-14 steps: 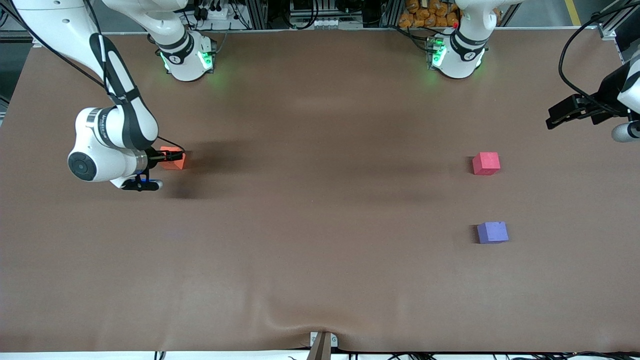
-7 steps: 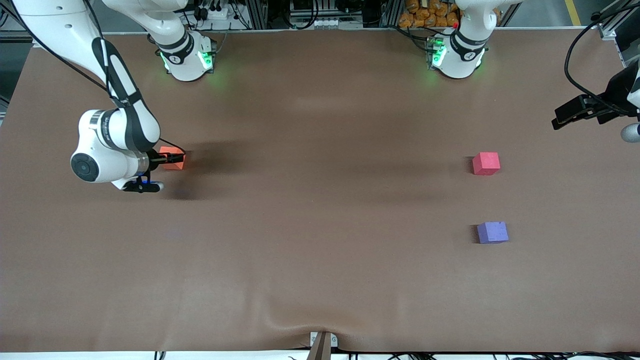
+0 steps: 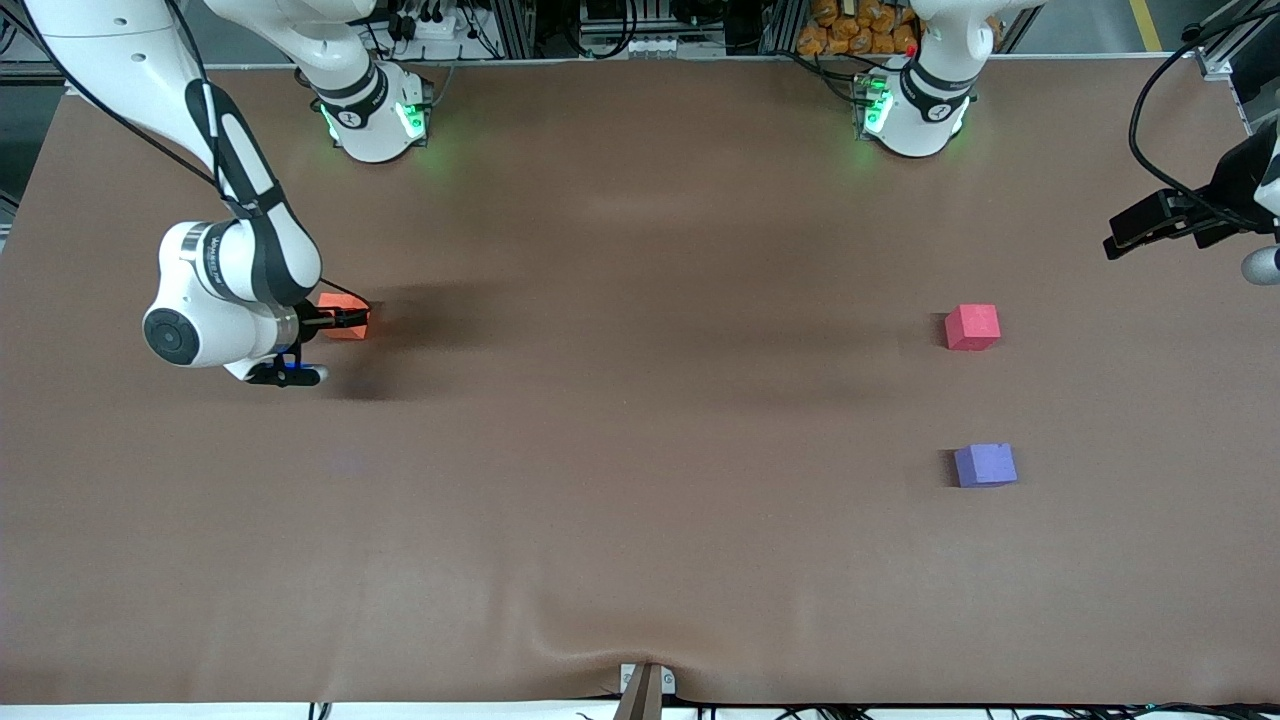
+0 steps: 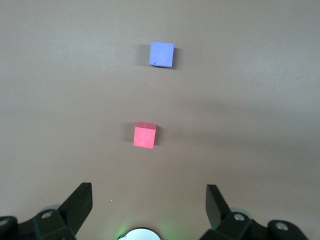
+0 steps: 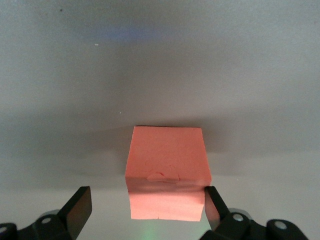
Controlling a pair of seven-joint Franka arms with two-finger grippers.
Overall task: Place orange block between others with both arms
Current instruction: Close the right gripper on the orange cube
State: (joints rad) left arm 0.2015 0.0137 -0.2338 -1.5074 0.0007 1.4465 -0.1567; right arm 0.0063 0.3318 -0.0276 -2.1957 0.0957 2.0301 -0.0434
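The orange block lies on the table at the right arm's end. My right gripper is low around it and open. In the right wrist view the orange block sits between the fingers, one fingertip against its side and the other well apart. The red-pink cube and the purple-blue cube lie toward the left arm's end, the purple-blue one nearer the front camera. My left gripper hangs open and empty over that end, looking down on the red-pink cube and the purple-blue cube.
The brown table cover has a wrinkle and a small bracket at the front edge. The arm bases stand along the back. A wide bare stretch separates the orange block from the two other cubes.
The left gripper has drawn a little farther out toward its end of the table. The right arm has shifted only slightly at the orange block. Both grippers stay open.
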